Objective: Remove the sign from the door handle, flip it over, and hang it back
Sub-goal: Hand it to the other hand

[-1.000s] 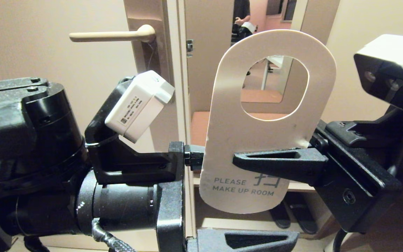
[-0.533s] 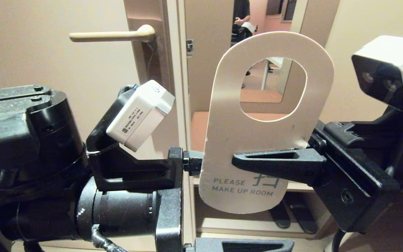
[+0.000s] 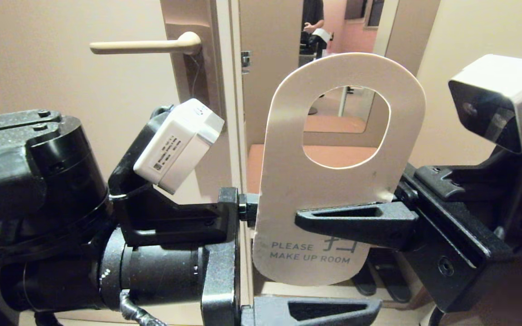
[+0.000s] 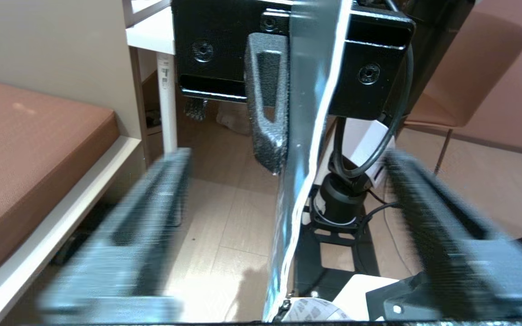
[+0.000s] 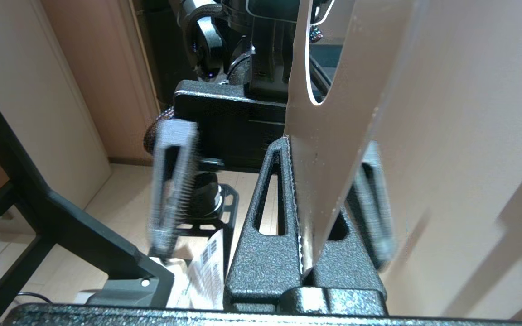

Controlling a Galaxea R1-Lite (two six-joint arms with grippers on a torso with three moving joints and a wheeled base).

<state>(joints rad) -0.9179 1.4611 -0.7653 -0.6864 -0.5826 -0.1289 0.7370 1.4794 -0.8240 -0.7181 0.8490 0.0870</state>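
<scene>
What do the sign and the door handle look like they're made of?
The sign: probably thin stiff card or plastic with a matte white face, seen edge-on as one slim sheet. The door handle: likely coated metal or plastic, with a smooth cream satin sheen.

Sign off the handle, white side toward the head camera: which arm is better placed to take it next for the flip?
Left, probably. The right gripper is shut on the sign, and the left gripper stands open with a finger on either side of its edge, ready to close.
</scene>
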